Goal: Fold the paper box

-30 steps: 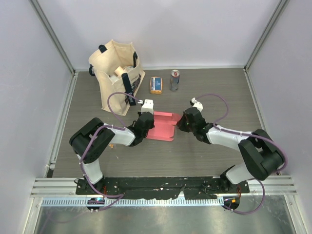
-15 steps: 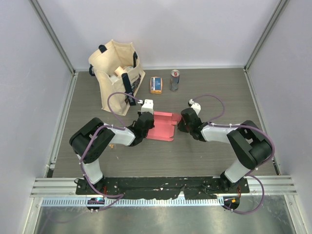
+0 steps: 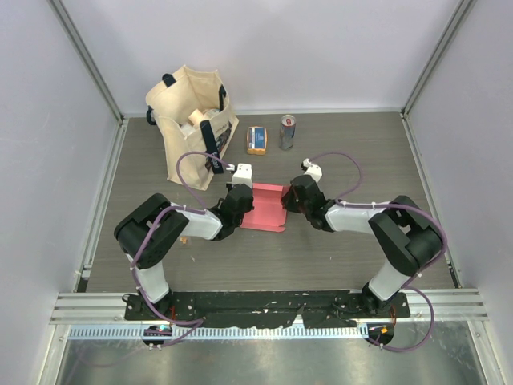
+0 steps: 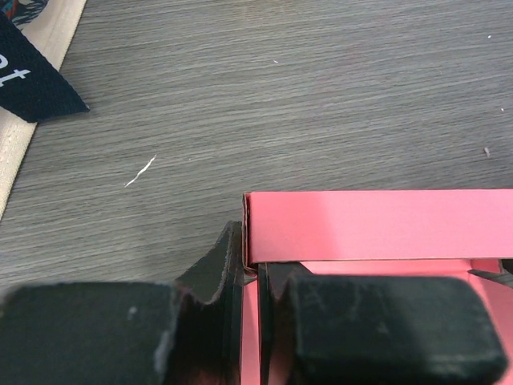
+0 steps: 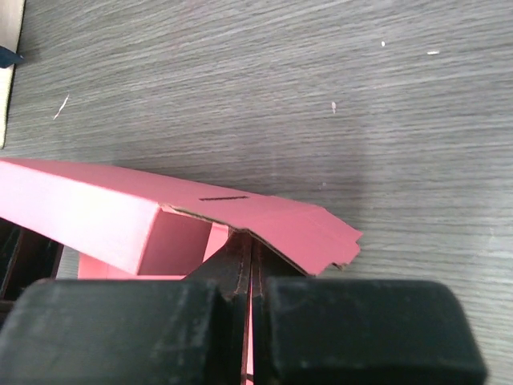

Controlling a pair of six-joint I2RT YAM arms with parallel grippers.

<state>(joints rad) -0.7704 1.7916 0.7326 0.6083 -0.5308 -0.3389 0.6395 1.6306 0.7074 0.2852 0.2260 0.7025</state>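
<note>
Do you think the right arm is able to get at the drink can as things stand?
Probably not at once: the right tool is shut on the paper box. Otherwise bare table lies between it and the drink can.

Watching remotely, I saw both arms in the same livery. The left arm (image 3: 164,228) and the right arm (image 3: 413,245) had bulky black joint housings joined by smooth white links. A purple cable (image 3: 183,170) arched off the left one and a second purple cable (image 3: 345,158) off the right, with more purple wire down by the black base plate (image 3: 264,303). A small white block (image 3: 243,171) capped each wrist. The left claw (image 4: 250,269) and right claw (image 5: 250,261) had matte black, blocky fingers (image 4: 377,325), their faces scuffed and dusty.
</note>
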